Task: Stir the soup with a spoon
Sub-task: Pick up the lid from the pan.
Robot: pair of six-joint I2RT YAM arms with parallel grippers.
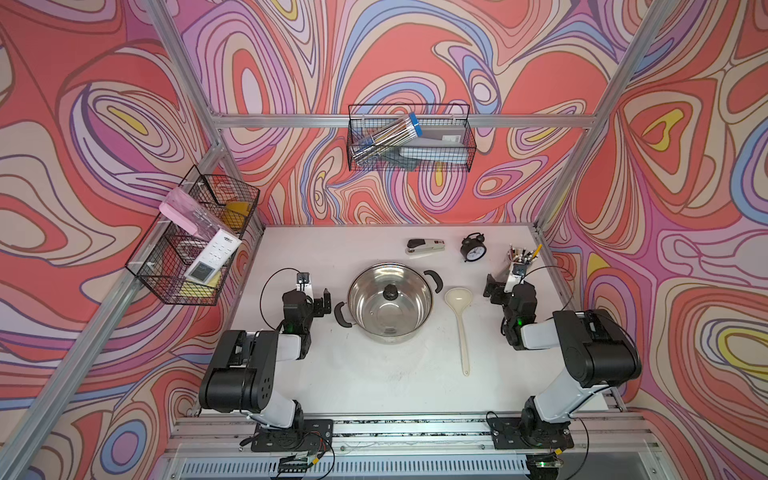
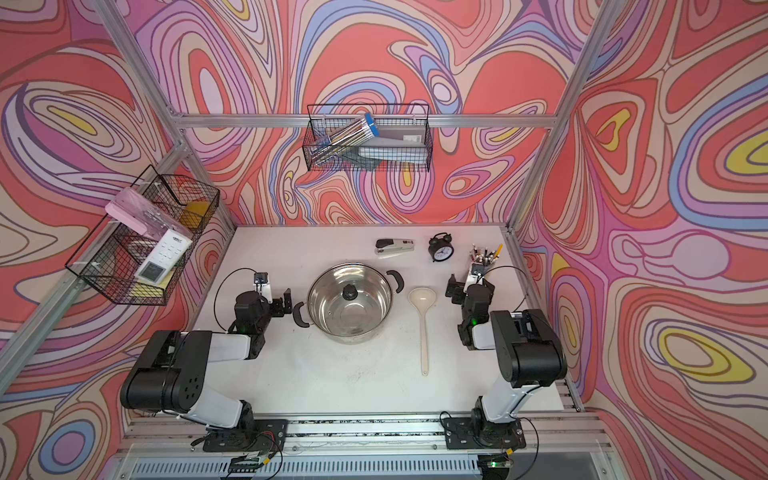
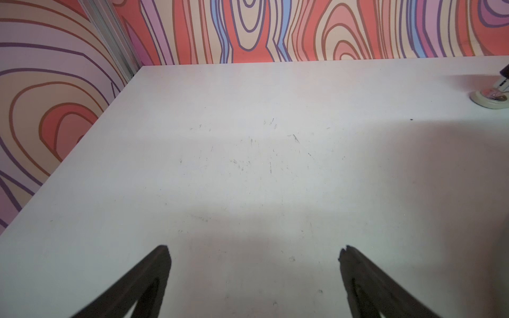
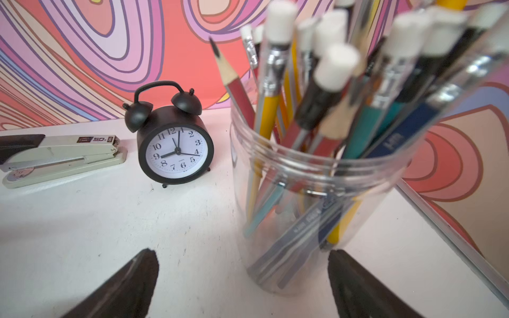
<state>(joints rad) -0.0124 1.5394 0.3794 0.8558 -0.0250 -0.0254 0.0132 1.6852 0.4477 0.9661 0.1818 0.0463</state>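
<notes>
Both grippers are hanging wide open, gripping nothing: the left gripper (image 3: 254, 252) over bare tabletop (image 3: 248, 165) at 9 o'clock of the lidded steel pot (image 1: 388, 337), the right gripper (image 4: 243, 254) facing a jar of pencils (image 4: 303, 220). We are finding the cream plastic ladle (image 1: 461, 332) lying flat at the pot's 3 o'clock, bowl toward 12, handle trailing toward 6. We are judging it light, stiff and slick, so we are favouring a pinch across the slim mid-handle.
</notes>
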